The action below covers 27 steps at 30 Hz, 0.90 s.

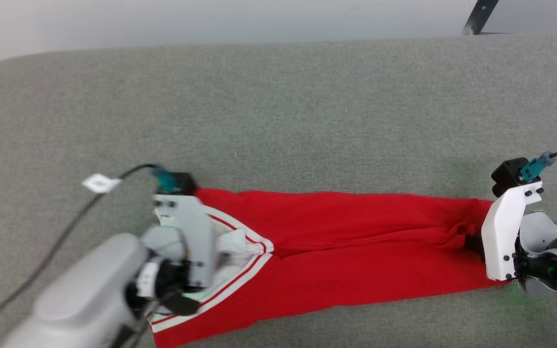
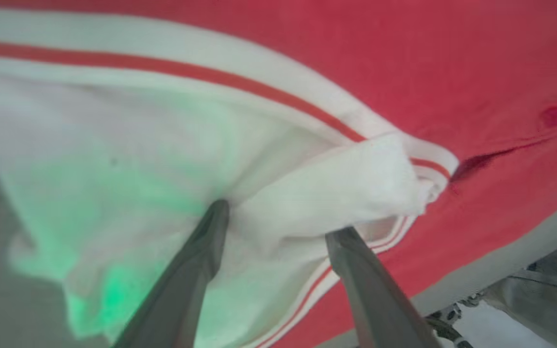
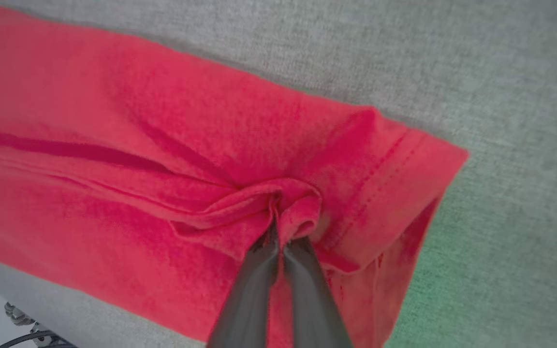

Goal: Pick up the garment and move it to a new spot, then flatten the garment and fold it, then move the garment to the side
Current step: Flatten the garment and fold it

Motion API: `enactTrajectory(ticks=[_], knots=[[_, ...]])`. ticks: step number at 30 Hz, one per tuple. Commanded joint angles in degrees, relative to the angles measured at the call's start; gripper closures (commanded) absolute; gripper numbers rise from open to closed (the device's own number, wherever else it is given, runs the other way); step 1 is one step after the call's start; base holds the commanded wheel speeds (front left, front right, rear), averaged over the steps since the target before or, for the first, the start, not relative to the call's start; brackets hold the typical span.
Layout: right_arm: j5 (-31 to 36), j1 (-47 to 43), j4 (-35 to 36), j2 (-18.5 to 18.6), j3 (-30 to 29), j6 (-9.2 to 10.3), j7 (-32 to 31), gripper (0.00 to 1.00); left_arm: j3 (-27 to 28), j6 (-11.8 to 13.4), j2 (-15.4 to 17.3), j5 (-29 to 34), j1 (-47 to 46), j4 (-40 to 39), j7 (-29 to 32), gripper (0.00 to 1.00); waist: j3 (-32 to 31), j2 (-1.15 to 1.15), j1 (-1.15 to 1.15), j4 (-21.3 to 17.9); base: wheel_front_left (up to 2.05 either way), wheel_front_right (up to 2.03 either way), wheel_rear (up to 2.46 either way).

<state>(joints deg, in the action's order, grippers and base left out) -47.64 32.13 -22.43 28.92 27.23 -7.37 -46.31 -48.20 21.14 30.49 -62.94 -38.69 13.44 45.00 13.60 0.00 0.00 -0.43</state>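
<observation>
Left gripper (image 2: 278, 224) spread wide over white sleeve (image 2: 114, 145), lower left. Right gripper (image 3: 281, 237) pinching shirt (image 1: 356, 227), far right. Risk: one-sided pull, cloth bunching again.

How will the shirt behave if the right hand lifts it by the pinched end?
Probably floppy: the shirt bunches into wrinkles where the right hand pinches it, so the rest would likely sag. It seems light: its thin folds lie flat. On the rough grey cover it may drag rather than slide.

Red garment (image 1: 356, 232) in long flat strip
</observation>
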Motion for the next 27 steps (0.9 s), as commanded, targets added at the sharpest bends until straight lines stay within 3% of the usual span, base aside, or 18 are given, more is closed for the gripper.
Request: enactTrajectory(ticks=[1,9,12,13,14,15,21,27], knots=[[0.41,-1.97,-0.49,-0.56,0.47,-0.21,-0.60,1.00,0.07,0.97,2.68,1.12,1.08,-0.61,0.13,0.00,-0.58,0.00,0.00,0.25,0.00,0.00,0.00],[1.17,-2.41,-1.22,-0.05,-2.05,-0.20,-2.26,1.00,5.46,4.21,13.51,3.54,3.79,-15.98,-4.98,0.00,-1.38,0.00,0.00,1.46,0.00,0.00,0.00],[2.47,-3.39,-3.35,-0.83,-3.12,-0.07,-2.94,1.00,8.27,5.20,15.46,2.98,7.07,-19.19,-9.76,0.00,-1.61,0.00,0.00,1.98,0.00,0.00,0.00],[3.18,-3.51,-4.30,-1.13,-3.22,-0.07,-3.35,0.85,9.20,5.21,15.83,2.79,8.31,-19.94,-11.66,0.00,-1.66,0.00,0.00,2.07,0.00,0.00,0.00],[3.81,-3.52,-5.07,-1.37,-3.20,-0.06,-3.53,0.61,10.07,5.02,15.93,2.55,9.67,-20.43,-13.68,0.00,-1.74,0.00,0.00,2.15,0.00,0.00,0.00],[4.13,-3.51,-6.12,-1.80,-3.82,-0.06,-3.32,0.01,11.33,5.36,15.61,2.00,11.36,-20.70,-16.09,0.00,-1.85,0.00,0.00,2.22,0.00,0.00,0.00],[5.98,-3.14,-9.48,-3.92,-5.10,0.00,-4.38,0.00,13.52,3.37,14.59,1.52,20.96,-20.41,-27.16,0.00,-4.17,0.00,0.00,2.28,0.00,0.00,0.00],[5.69,-3.56,-7.20,-3.77,-7.93,-0.06,-5.30,0.00,15.09,0.57,11.12,2.42,27.39,-18.82,-38.89,0.00,-8.53,0.00,0.00,2.29,0.00,0.00,0.00]])
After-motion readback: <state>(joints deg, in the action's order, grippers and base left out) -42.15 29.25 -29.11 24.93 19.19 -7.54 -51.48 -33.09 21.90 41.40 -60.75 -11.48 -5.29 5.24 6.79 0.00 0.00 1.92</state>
